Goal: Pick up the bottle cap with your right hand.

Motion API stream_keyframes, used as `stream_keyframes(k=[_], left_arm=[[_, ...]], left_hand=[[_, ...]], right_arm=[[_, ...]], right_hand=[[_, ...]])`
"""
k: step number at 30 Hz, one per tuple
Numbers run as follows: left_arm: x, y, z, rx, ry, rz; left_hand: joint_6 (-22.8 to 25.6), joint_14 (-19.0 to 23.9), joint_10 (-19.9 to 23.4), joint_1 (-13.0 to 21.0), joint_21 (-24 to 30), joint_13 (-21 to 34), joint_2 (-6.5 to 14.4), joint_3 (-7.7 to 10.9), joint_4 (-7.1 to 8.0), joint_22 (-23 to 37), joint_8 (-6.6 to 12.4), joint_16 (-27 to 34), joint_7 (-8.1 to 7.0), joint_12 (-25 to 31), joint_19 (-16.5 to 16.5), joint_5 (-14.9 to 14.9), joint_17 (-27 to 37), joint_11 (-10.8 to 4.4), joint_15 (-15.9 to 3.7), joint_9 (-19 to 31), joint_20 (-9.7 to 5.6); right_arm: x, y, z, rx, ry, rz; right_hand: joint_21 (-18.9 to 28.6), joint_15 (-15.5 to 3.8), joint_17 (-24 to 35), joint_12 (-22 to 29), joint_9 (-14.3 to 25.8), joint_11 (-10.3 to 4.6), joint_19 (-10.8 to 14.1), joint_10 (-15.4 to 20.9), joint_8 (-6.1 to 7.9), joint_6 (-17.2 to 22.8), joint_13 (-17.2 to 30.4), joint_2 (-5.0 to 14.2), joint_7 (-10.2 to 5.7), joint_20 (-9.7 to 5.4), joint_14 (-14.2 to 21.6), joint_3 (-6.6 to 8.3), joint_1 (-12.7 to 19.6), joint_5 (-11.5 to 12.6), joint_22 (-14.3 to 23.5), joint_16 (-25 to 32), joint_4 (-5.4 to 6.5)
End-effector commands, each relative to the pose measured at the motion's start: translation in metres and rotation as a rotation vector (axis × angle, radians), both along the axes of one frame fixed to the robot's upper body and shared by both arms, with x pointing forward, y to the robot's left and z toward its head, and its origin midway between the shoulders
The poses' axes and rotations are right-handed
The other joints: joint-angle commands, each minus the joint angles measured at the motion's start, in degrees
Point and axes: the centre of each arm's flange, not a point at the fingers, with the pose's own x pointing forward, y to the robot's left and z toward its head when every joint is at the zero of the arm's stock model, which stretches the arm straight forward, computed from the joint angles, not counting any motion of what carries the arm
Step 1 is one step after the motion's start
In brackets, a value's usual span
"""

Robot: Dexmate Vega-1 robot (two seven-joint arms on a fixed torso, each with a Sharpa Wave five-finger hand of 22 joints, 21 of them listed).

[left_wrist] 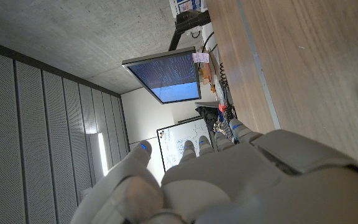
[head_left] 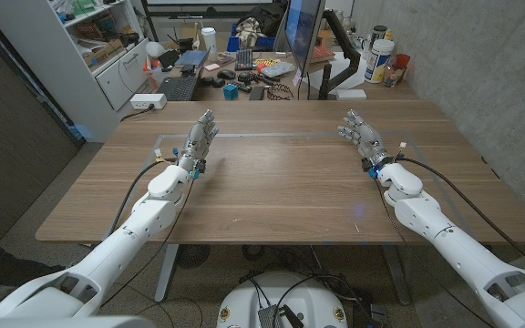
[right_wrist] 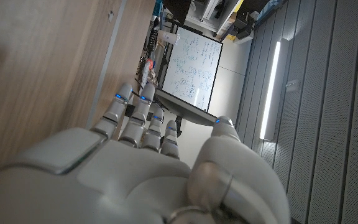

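Both arms reach out over the wooden table [head_left: 272, 182], one from each near corner, and neither hand has anything in it. The right hand [head_left: 361, 133] sits toward the far right part of the tabletop with its fingers apart and extended, holding nothing; from the right wrist view the same hand [right_wrist: 148, 168] shows its palm, fingers [right_wrist: 132, 112] reaching straight out alongside the wood grain, thumb set off to one side. The left hand [head_left: 200, 137] mirrors it on the far left part of the table, fingers spread and empty as well, and from the left wrist view that hand [left_wrist: 229, 180] is again seen from the palm side with its fingertips [left_wrist: 191, 148] pointing toward the clutter past the table. A thin pale line [head_left: 272, 136] runs across the tabletop between the two hands. As for the bottle cap, I cannot pick it out anywhere on the wood from here; there may be a tiny pale speck [head_left: 360, 211] near the right forearm, but it is too small to say what it is. Beyond the far edge stands a monitor [head_left: 303, 32] on a crowded desk, a keyboard [head_left: 179, 87] to its left, and white bottles [head_left: 380, 60] by the concrete wall.
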Motion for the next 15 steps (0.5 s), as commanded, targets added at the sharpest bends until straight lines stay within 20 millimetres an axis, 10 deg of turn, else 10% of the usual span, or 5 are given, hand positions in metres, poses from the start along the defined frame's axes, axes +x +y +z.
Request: stream_keyframes(k=[1, 15], left_arm=[[-0.002, -0.001, -0.001, 0.000, -0.004, -0.003], [-0.003, -0.001, -0.002, -0.004, -0.009, -0.009]], left_hand=[[-0.6, -1.5, -0.4, 0.5, 0.4, 0.1, 0.1, 0.32, 0.03, 0.2, 0.43, 0.4, 0.08, 0.2, -0.3, 0.4, 0.2, -0.11, -1.09, 0.1, 0.14], [-0.4, -1.5, -0.4, 0.5, 0.3, 0.1, 0.1, 0.24, 0.03, 0.2, 0.48, 0.4, -0.33, 0.2, -0.4, 0.4, 0.2, 0.04, -1.01, 0.1, 0.17]], right_arm=[[-0.005, -0.005, 0.007, -0.071, -0.023, -0.061], [-0.007, -0.017, 0.031, -0.249, -0.031, -0.204]], right_hand=[[5.2, 0.03, -0.1, 0.3, 0.3, -0.46, -0.1, 0.1, 0.19, 0.4, 0.1, 0.13, 0.15, 0.37, 0.5, 0.46, 0.6, 0.4, 0.3, 0.1, 0.04], [3.7, 0.01, -1.2, -0.1, 0.2, -0.41, -1.0, -1.2, 0.04, 0.0, 0.1, 0.37, 0.02, 0.49, -0.7, 0.80, 0.8, 0.4, 0.4, -1.5, -0.09]])
